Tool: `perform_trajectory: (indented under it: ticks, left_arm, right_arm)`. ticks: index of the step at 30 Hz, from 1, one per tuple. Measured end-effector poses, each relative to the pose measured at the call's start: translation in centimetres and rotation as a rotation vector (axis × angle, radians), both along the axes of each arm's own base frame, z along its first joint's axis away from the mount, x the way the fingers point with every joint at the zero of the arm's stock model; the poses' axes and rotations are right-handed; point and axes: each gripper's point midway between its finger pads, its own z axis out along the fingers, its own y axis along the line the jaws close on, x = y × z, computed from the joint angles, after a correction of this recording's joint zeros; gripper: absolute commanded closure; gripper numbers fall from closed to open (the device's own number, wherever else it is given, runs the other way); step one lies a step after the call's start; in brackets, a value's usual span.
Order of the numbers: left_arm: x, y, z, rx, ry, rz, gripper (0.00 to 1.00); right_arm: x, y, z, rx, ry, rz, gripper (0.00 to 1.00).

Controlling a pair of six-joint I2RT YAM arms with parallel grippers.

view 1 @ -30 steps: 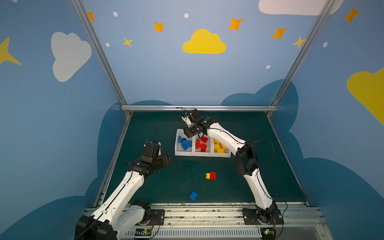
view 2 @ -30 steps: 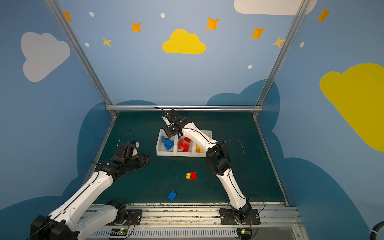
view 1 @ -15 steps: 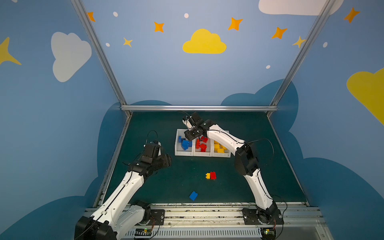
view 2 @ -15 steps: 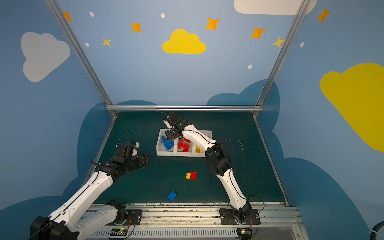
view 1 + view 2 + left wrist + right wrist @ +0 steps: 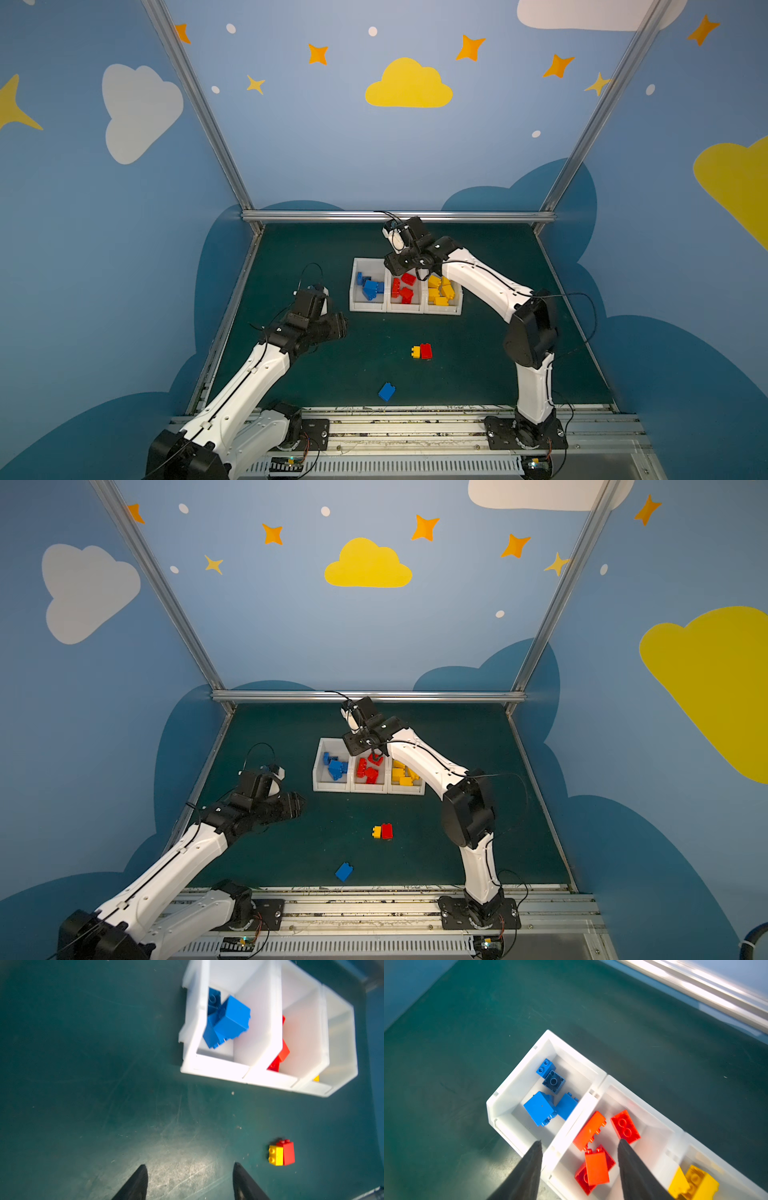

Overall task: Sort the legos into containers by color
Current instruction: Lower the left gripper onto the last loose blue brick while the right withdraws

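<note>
Three white rectangular plastic bins stand joined in a row on the dark green worktop, toward its far side. In both top views the bin on the left holds blue studded plastic bricks, the middle bin holds red studded bricks, and the bin on the right holds yellow studded bricks.

Three pieces lie loose on the worktop in front of the bins. A small yellow brick and a small red brick touch side by side. A single blue brick lies apart from them, near the front edge.

The right claw hangs over the middle bin. Its dark fingers are spread, one above the wall shared with the blue bin and one above the red bricks, and they pinch nothing.

The left claw hovers over bare worktop on the left, near the bins and to the left of the loose bricks. Its fingers are spread too, with nothing between them.
</note>
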Motion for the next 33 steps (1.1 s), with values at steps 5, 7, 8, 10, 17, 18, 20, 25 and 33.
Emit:
perform_trajectory:
  ticks: [5, 7, 8, 10, 17, 18, 20, 25, 33]
  left_arm:
    - [-1.6, -2.2, -1.1, 0.039, 0.042, -0.107, 0.34]
    - [-2.5, -3.4, -1.7, 0.059, 0.064, -0.158, 0.34]
    - [-2.9, -3.9, -2.1, 0.070, 0.076, -0.184, 0.34]
    - [-3.8, -4.9, -2.7, 0.095, 0.104, -0.234, 0.34]
    - [-6.6, -7.5, -4.5, 0.171, 0.177, -0.379, 0.34]
    - [-7.0, -7.9, -4.7, 0.180, 0.185, -0.400, 0.34]
    - [-7.6, -8.5, -5.0, 0.197, 0.201, -0.433, 0.34]
    - [-8.9, -9.8, -6.1, 0.240, 0.246, -0.503, 0.34]
    - [-10.7, -11.3, -7.2, 0.273, 0.295, -0.584, 0.35]
  right_arm:
    - [-1.5, -3.3, -0.2, 0.000, 0.022, -0.055, 0.41]
    - [-2.2, -4.7, -0.7, -0.012, 0.037, -0.080, 0.41]
    - [-2.6, -5.3, -1.1, -0.020, 0.047, -0.091, 0.41]
    - [-3.5, -6.5, -1.7, -0.036, 0.068, -0.111, 0.42]
    - [-6.9, -10.3, -3.5, -0.100, 0.163, -0.187, 0.42]
    - [-7.4, -10.8, -3.8, -0.110, 0.177, -0.198, 0.42]
    - [-8.5, -11.8, -4.7, -0.126, 0.213, -0.222, 0.42]
    - [-11.2, -13.8, -7.3, -0.169, 0.325, -0.293, 0.42]
    - [-15.0, -16.0, -10.9, -0.205, 0.451, -0.364, 0.42]
